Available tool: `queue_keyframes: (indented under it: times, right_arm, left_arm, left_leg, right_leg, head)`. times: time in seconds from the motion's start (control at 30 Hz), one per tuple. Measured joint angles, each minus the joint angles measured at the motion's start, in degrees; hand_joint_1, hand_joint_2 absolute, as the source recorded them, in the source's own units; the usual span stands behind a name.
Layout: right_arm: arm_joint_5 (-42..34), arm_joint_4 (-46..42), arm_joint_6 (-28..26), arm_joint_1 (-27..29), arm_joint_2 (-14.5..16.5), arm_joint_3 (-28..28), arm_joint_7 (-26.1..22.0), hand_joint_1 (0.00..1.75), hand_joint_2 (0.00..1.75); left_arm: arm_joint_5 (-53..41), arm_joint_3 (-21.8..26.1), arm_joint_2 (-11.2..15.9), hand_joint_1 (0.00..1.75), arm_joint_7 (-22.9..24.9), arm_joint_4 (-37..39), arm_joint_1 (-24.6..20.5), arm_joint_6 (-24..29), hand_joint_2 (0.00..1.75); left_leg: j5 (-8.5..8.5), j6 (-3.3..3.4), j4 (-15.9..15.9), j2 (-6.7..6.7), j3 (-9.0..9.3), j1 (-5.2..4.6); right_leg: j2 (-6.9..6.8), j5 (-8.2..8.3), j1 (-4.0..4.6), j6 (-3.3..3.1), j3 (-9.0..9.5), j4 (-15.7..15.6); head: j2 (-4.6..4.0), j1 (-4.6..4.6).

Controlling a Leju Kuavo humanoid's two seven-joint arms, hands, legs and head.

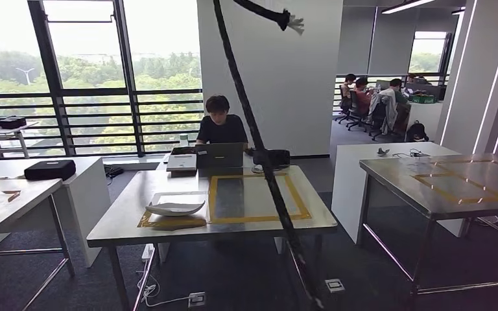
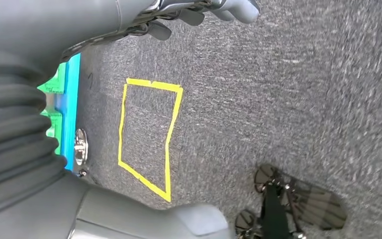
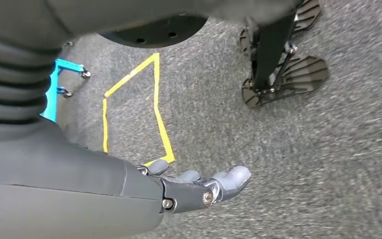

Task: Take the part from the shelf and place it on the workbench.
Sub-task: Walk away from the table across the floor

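A metal-topped table stands ahead, with a yellow tape frame on its top. A pale curved part lies on the table just beside that frame, over a tan sheet. Behind the frame sits a laptop, with a person seated behind it. The left robot hand hangs above grey carpet, holding nothing, fingers loosely apart. The right robot hand hangs likewise, fingers extended and empty, near yellow floor tape.

Person w/ laptop, maybe typing
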Motion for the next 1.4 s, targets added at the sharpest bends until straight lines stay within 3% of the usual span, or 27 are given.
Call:
queue_keyframes:
  times: [0.33,0.57,0.67,0.73,0.83,0.87,0.9,0.93,1.0,1.07,1.17,1.23,1.33,1.37,1.4]
  right_arm:
    - [-12.0,-3.9,-0.3,2.9,-1.6,12.3,-3.2,0.00,0.00]
    - [-20.3,-6.5,-0.7,5.3,-2.4,20.7,-5.4,0.00,0.00]
    - [-23.0,-6.1,-0.8,7.3,-2.7,23.2,-6.1,0.00,0.00]
    - [-23.9,-5.0,-0.8,9.1,-3.0,24.3,-6.2,0.00,0.00]
    - [-24.5,-2.2,-0.8,12.2,-3.2,25.4,-6.3,0.00,0.00]
    - [-24.6,-1.0,-0.8,13.3,-3.3,25.7,-6.3,0.00,0.00]
    - [-24.8,0.2,-0.8,14.4,-3.3,25.9,-6.3,0.00,0.00]
    - [-24.8,1.4,-0.8,15.3,-3.4,26.0,-6.2,0.00,0.00]
    - [-24.9,2.4,-0.8,16.3,-3.7,26.2,-6.2,0.00,0.00]
    - [-25.0,0.2,-0.9,15.0,-3.9,26.3,-6.5,0.00,0.00]
    - [-25.1,-5.7,-0.9,9.3,-3.9,26.7,-7.0,0.00,0.00]
    - [-25.1,-9.8,-0.9,5.4,-3.9,27.0,-7.0,0.00,0.00]
    - [-25.1,-15.7,-0.9,1.1,-3.8,27.1,-6.9,0.00,0.00]
    - [-25.1,-17.1,-0.9,0.3,-3.9,27.1,-6.9,0.00,0.00]
    - [-25.1,-18.3,-0.9,-0.4,-3.9,27.1,-6.9,0.00,0.00]
  left_arm:
    - [6.5,-8.0,1.0,0.00,-2.0,-3.0,3.9,-6.5,0.00]
    - [11.0,-13.4,1.8,0.00,-3.3,-5.4,6.1,-10.9,0.00]
    - [12.4,-15.1,2.0,0.00,-3.8,-8.1,5.8,-12.3,0.00]
    - [12.9,-15.8,2.0,0.00,-4.0,-10.5,4.6,-12.9,0.00]
    - [13.2,-16.6,2.1,0.00,-4.2,-14.4,2.2,-13.2,0.00]
    - [13.3,-16.8,2.1,0.00,-4.2,-15.7,1.4,-13.2,0.00]
    - [13.3,-16.9,2.1,0.00,-4.2,-17.1,0.5,-13.3,0.00]
    - [13.4,-17.0,2.1,0.00,-4.2,-18.4,-0.3,-13.3,0.00]
    - [13.5,-17.1,2.1,0.00,-4.3,-19.8,-1.0,-13.4,0.00]
    - [13.6,-17.2,2.2,0.00,-4.3,-18.0,0.2,-13.5,0.00]
    - [13.7,-17.4,2.1,0.00,-4.1,-12.0,5.3,-13.5,0.00]
    - [13.7,-17.6,2.0,0.00,-4.0,-7.9,9.4,-13.6,0.00]
    - [13.7,-17.8,2.3,0.00,-4.0,-2.0,14.4,-13.6,0.00]
    - [13.7,-17.8,2.4,0.00,-4.0,-0.5,15.5,-13.6,0.00]
    - [13.7,-17.8,2.5,0.00,-4.0,0.6,16.3,-13.6,0.00]
  left_leg:
    - [0.09,-0.02,0.1,-0.01,-0.40,-0.04]
    - [-0.06,0.63,0.7,-0.03,-0.80,-0.21]
    - [0.35,1.27,0.4,-0.24,-0.86,-0.03]
    - [0.88,1.82,-0.2,-0.32,-0.92,0.38]
    - [1.27,2.06,-0.3,-0.17,-1.56,0.52]
    - [1.35,2.00,-0.1,-0.01,-1.83,0.54]
    - [1.41,1.89,0.1,0.19,-2.10,0.59]
    - [1.45,1.69,0.3,0.26,-2.37,0.71]
    - [1.40,0.89,1.0,0.34,-2.87,0.88]
    - [1.13,-0.19,1.3,1.38,-3.06,0.65]
    - [1.19,-1.27,0.9,3.72,-2.18,0.67]
    - [-0.24,-1.79,2.6,2.67,-2.64,0.95]
    - [-6.70,-2.03,12.7,0.05,-6.82,0.92]
    - [-8.17,-1.99,16.0,-0.17,-8.07,0.87]
    - [-8.49,-1.88,17.5,-0.27,-8.43,0.83]
  right_leg:
    - [-0.03,0.20,-0.08,-0.01,-0.17,0.0]
    - [-0.08,0.35,-0.24,0.54,-0.38,0.0]
    - [-0.29,0.40,-0.28,1.08,-0.39,0.0]
    - [0.01,-1.43,-0.29,1.60,-1.17,2.1]
    - [0.47,-7.73,-0.69,2.36,-5.83,12.8]
    - [0.48,-8.85,-0.88,2.57,-7.03,15.6]
    - [0.46,-8.79,-1.07,2.74,-7.20,16.4]
    - [0.36,-7.57,-1.26,2.90,-6.08,14.6]
    - [-0.61,-4.13,-1.59,3.11,-1.67,6.8]
    - [-1.59,-2.24,-1.57,2.58,1.10,1.5]
    - [-0.26,-1.50,-1.44,1.04,0.61,0.9]
    - [0.49,-0.95,-1.59,0.26,0.12,0.7]
    - [1.55,-0.31,-1.39,-0.45,-0.67,0.7]
    - [2.13,-0.14,-1.27,-0.53,-0.99,0.8]
    - [2.80,0.02,-1.20,-0.51,-1.28,0.9]
  head:
    - [0.00,-0.03]
    - [0.00,-0.03]
    - [0.00,-0.04]
    - [0.00,0.02]
    - [0.00,0.13]
    - [0.00,0.14]
    - [0.00,0.14]
    - [0.00,0.14]
    - [0.00,0.19]
    - [-0.01,0.17]
    - [-0.02,-0.11]
    - [-0.02,-0.21]
    - [-0.02,-0.29]
    - [-0.02,-0.32]
    - [-0.02,-0.34]
